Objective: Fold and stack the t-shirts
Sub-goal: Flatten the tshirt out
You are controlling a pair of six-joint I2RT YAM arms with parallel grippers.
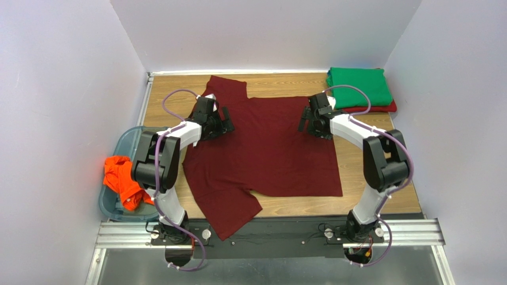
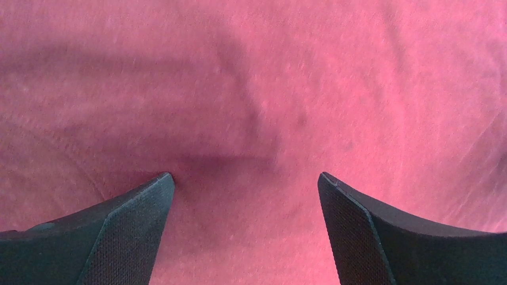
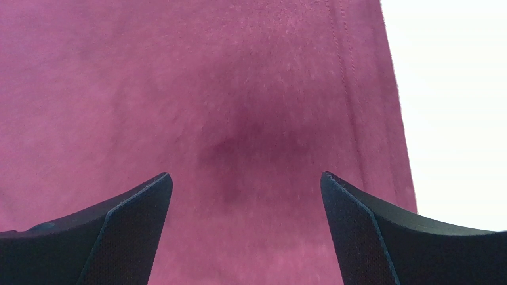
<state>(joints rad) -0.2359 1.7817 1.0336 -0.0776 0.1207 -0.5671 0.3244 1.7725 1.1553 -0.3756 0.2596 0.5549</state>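
A dark maroon t-shirt [image 1: 268, 151] lies spread flat mid-table, one sleeve trailing toward 7 o'clock. The left gripper [image 1: 224, 122] and right gripper [image 1: 307, 123] hang over its far part, fingers spread and holding nothing. At 1 o'clock a folded green shirt [image 1: 359, 86] hides most of a red shirt [image 1: 382, 109]. The wrist views show little but cloth.

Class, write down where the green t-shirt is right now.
In the top view, the green t-shirt lies folded at the far right corner of the table, atop a red t-shirt, just beyond the right gripper.
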